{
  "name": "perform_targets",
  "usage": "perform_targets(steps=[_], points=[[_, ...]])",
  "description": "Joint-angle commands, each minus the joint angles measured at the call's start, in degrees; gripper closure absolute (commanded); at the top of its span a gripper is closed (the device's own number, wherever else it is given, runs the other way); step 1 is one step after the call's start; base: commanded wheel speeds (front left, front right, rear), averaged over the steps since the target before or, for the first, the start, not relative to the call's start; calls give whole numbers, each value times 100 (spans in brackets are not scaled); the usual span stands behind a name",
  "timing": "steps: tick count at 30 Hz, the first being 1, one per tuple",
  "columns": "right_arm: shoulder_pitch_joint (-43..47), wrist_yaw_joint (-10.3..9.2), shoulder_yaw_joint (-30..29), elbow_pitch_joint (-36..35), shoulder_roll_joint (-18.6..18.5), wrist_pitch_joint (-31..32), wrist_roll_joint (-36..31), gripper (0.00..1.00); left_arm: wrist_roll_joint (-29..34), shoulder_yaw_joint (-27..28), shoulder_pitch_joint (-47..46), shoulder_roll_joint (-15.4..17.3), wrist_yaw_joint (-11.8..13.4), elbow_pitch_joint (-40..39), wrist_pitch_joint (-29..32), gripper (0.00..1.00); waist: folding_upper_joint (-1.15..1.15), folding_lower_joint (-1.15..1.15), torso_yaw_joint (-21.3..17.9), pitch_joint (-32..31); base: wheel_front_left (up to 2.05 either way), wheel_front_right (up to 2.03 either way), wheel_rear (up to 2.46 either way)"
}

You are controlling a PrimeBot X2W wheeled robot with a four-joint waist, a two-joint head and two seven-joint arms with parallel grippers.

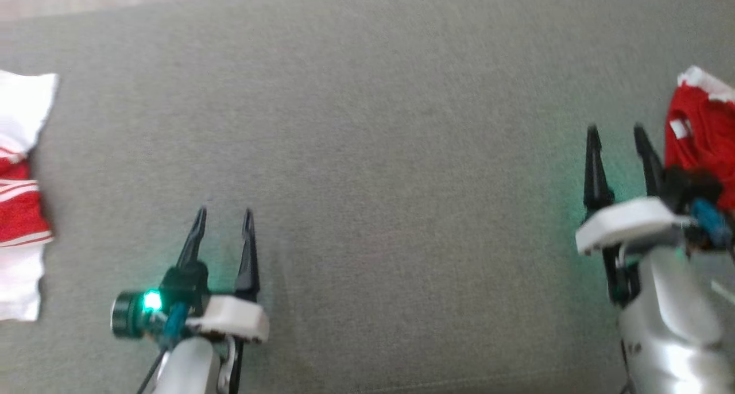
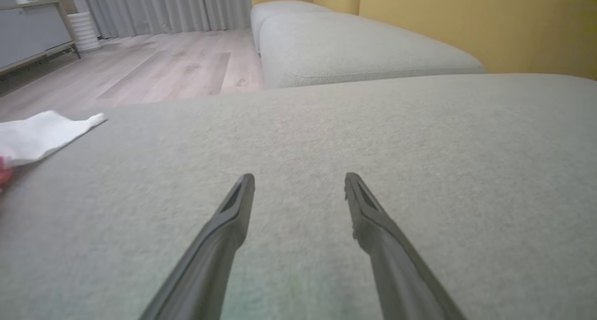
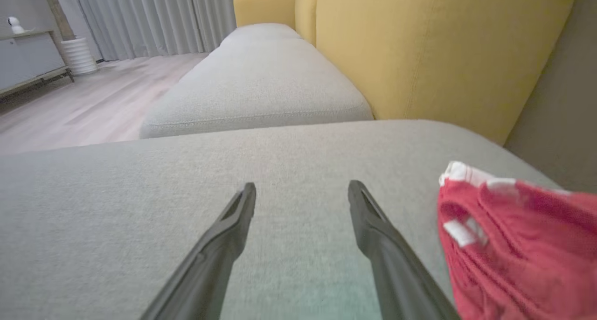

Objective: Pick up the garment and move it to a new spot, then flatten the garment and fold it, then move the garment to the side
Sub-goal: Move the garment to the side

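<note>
A crumpled red garment (image 1: 703, 135) with white trim lies at the far right of the grey seat cushion (image 1: 373, 153). In the right wrist view the red garment (image 3: 517, 245) sits just right of my fingers. My right gripper (image 1: 615, 128) stands open just left of it, nothing between its fingers (image 3: 373, 236). My left gripper (image 1: 224, 211) is open over bare cushion at the lower left, its fingers (image 2: 224, 236) empty.
A folded white and red striped cloth (image 1: 20, 199) lies at the cushion's left edge, its white corner (image 2: 42, 133) in the left wrist view. Beyond are another grey cushion (image 3: 261, 91), a yellow backrest (image 3: 443, 54) and wooden floor (image 2: 140, 63).
</note>
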Motion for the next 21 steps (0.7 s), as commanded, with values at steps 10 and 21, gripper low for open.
perform_targets(steps=[10, 21], points=[[847, 21, 718, -228, 76, -53, 734, 0, -94, 570, 549, 55, 123, -95, -29, 0, 0, 1, 386, -772, 0, 0, 0], [1276, 21, 1151, -330, 77, -53, 1136, 0, -264, 671, 995, 52, 207, -213, -29, 0, 0, 1, 631, -1254, 0, 0, 0]])
